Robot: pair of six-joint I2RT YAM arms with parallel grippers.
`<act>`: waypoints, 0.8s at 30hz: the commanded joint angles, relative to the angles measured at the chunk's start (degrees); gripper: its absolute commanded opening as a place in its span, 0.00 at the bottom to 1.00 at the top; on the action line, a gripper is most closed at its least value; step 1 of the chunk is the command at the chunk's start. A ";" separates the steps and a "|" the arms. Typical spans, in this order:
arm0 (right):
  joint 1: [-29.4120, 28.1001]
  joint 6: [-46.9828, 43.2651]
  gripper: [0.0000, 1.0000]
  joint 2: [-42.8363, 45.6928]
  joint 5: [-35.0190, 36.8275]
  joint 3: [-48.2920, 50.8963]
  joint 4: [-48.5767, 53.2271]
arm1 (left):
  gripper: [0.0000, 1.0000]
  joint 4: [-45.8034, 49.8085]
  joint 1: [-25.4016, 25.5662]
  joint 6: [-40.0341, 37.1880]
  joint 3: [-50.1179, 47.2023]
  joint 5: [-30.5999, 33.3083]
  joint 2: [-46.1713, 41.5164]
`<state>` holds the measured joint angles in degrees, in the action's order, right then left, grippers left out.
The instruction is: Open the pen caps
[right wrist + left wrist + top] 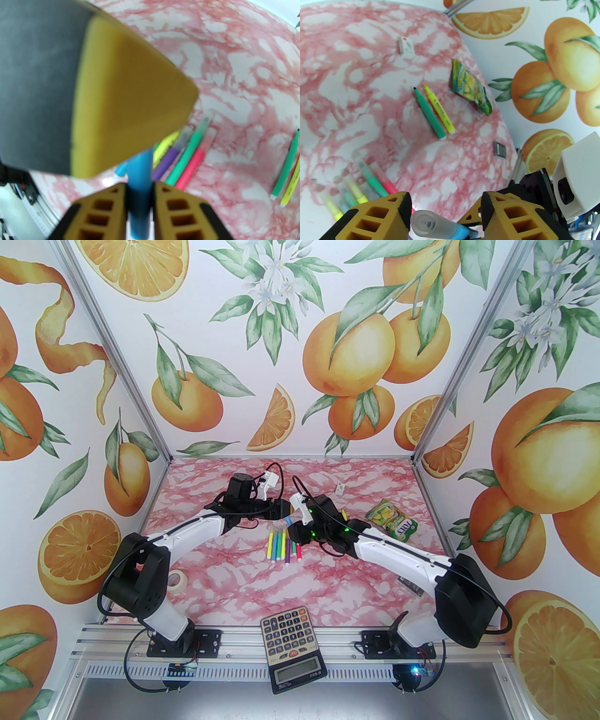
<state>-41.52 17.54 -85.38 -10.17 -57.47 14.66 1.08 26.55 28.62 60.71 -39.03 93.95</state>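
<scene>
Progress: two pens done. The green pen (429, 112) and yellow pen (439, 109) lie bare-tipped near the snack pouch (391, 521). Your right end effector (140, 187) is clamped on the blue pen (140, 168). Your left end effector (444, 204) stands apart around its clear cap (431, 225), not yet pinching. The row of capped pens (283, 547) waits mid-surface (234, 582), which is pink marble. Calculator (293, 645) at the near edge, tape roll (177, 578) by the left arm. Orange-print walls (300, 357).

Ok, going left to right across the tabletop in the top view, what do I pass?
From the left: tape roll → row of pens → small white item → snack pouch. The calculator lies nearer, within the pens' span, so it is left out.
</scene>
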 commanded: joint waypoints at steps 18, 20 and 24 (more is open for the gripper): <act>-0.39 -0.58 0.37 2.03 0.42 2.37 -3.04 | 0.09 -2.99 0.35 3.06 2.31 -3.88 0.52; -0.38 -0.49 0.40 1.84 0.20 2.61 -3.61 | 0.07 -3.85 0.35 3.75 2.20 -4.96 0.28; -0.39 -0.31 0.43 1.32 0.02 2.80 -4.59 | 0.06 -4.90 0.35 4.86 1.96 -6.37 -0.34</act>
<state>-41.60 17.32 -84.71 -10.13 -55.35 12.64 -0.73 26.92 32.27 61.17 -42.89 94.19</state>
